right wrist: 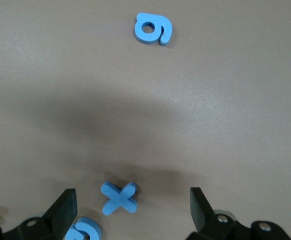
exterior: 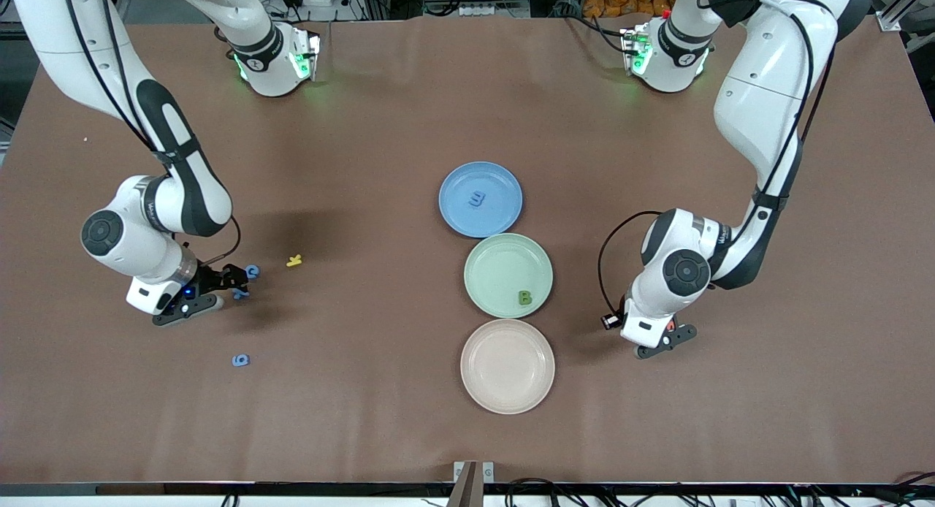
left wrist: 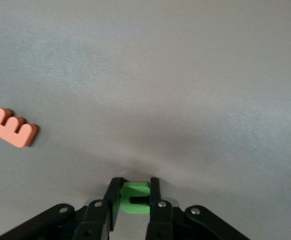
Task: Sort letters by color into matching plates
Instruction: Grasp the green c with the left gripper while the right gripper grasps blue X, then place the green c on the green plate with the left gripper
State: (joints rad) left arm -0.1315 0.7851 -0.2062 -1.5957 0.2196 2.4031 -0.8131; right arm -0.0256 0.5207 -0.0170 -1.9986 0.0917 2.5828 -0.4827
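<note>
1. The left gripper is low at the bench, toward the left arm's end and beside the row of plates. Its fingers are closed tight on a small green letter, one pad on each side of it.
2. In the left wrist view an orange letter E lies flat on the bench, apart from the held piece.
3. The right gripper is low over the bench toward the right arm's end. Its fingers stand wide apart and hold nothing.
4. A blue X lies on the bench between those open fingers, touching neither. A second blue piece lies just beside the X.
5. A blue 6 lies nearer the front camera than the right gripper, well apart from it.
6. A yellow piece lies on the bench near the right gripper.
7. The blue plate holds one blue letter.
8. The green plate touches the blue plate's nearer edge and holds a green B.
9. A cream plate sits nearest the front camera, just beside the green plate.
</note>
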